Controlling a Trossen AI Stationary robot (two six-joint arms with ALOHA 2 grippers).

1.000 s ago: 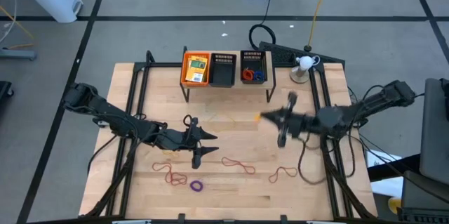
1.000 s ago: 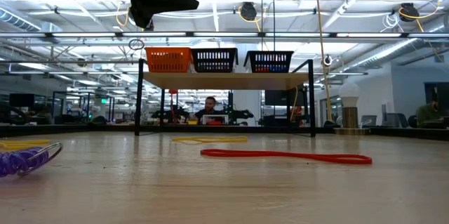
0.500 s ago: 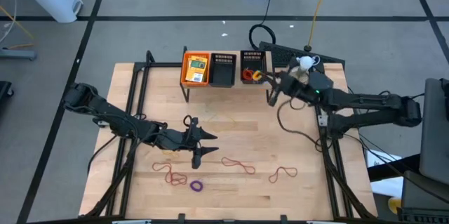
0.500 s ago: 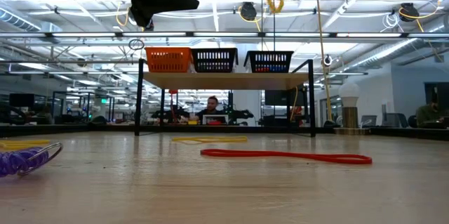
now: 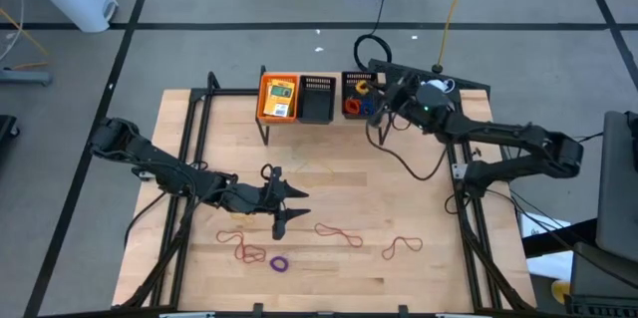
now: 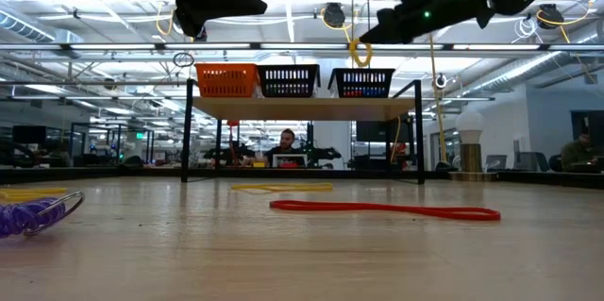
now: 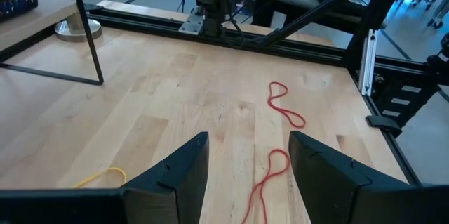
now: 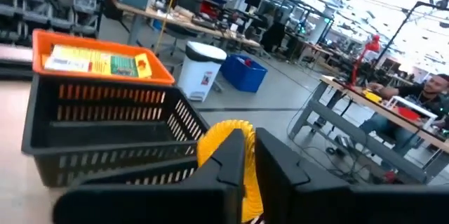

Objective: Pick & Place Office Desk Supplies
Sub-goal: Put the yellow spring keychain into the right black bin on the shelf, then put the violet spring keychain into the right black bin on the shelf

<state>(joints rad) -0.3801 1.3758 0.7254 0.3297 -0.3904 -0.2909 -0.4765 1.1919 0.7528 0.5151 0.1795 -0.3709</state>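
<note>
- Wooden tabletop is carrying a raised rack at its far edge with three mesh trays: orange tray, middle black tray, right black tray.
- Right gripper is hanging over the right black tray, fingers nearly closed, pinching a yellow coiled ring that is dangling above it, likely for release among the rings.
- Left gripper is hovering open and empty near the front edge, above the red rubber bands, probably lining up the next pick.
- Purple ring is lying by the front edge; a packet is sitting in the orange tray.
</note>
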